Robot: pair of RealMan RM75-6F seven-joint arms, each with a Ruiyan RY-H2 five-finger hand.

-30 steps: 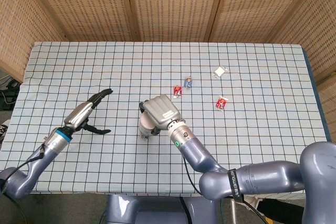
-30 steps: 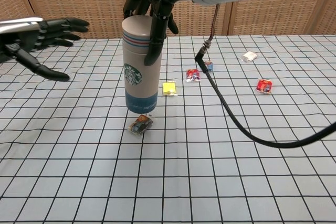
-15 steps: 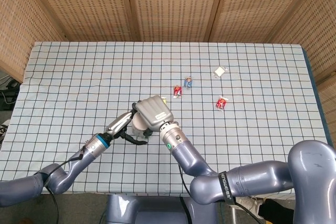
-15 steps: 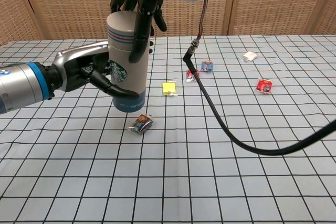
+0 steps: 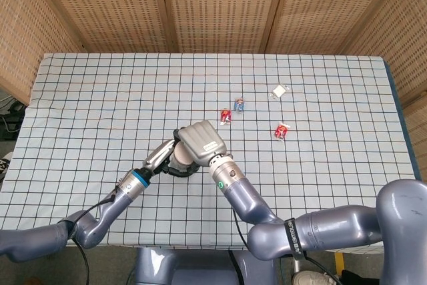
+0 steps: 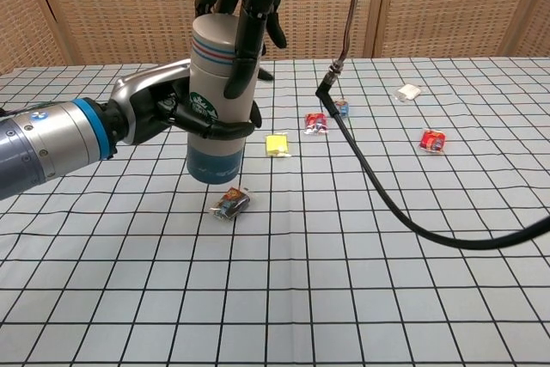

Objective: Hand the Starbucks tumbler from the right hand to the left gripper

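Observation:
The Starbucks tumbler (image 6: 215, 148), cream with a green logo and a blue base, hangs upright above the table. My right hand (image 6: 241, 2) grips it from above, with fingers over the lid and down its side. My left hand (image 6: 176, 111) wraps around its middle from the left, fingers curled across the logo. In the head view the right hand (image 5: 201, 141) covers most of the tumbler (image 5: 178, 159), and the left hand (image 5: 162, 155) reaches in from the lower left.
A dark candy wrapper (image 6: 230, 203) lies on the checked cloth just below the tumbler. A yellow packet (image 6: 277, 144), red and blue packets (image 6: 315, 123), another red one (image 6: 432, 141) and a white one (image 6: 408, 91) lie to the right. A black cable (image 6: 387, 204) hangs from the right arm.
My left hand came in from the left and closed its fingers around the tumbler's middle. The right hand kept its hold on the top and shifted the tumbler slightly.

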